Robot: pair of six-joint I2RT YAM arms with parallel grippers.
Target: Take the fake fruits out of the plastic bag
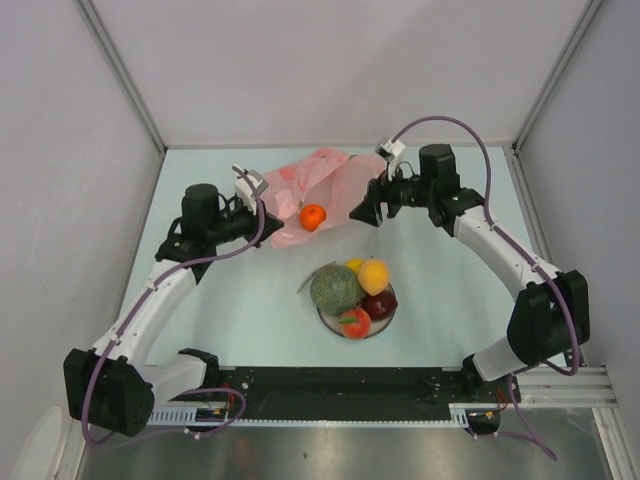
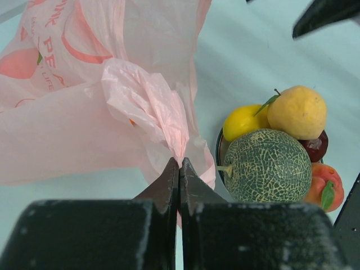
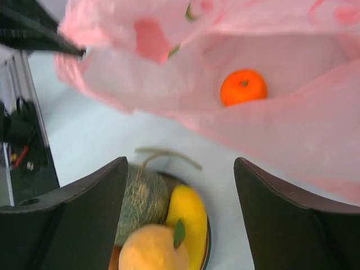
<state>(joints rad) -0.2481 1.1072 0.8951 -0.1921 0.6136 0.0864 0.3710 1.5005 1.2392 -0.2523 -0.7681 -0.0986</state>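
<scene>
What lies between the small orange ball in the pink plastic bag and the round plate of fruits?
Only the edge of the thin pink plastic bag and bare pale table, in the right wrist view.

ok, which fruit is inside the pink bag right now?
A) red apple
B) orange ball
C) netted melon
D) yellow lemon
B: the orange ball lies inside the open mouth of the plastic bag, while the melon sits on the plate with the rest.
</scene>
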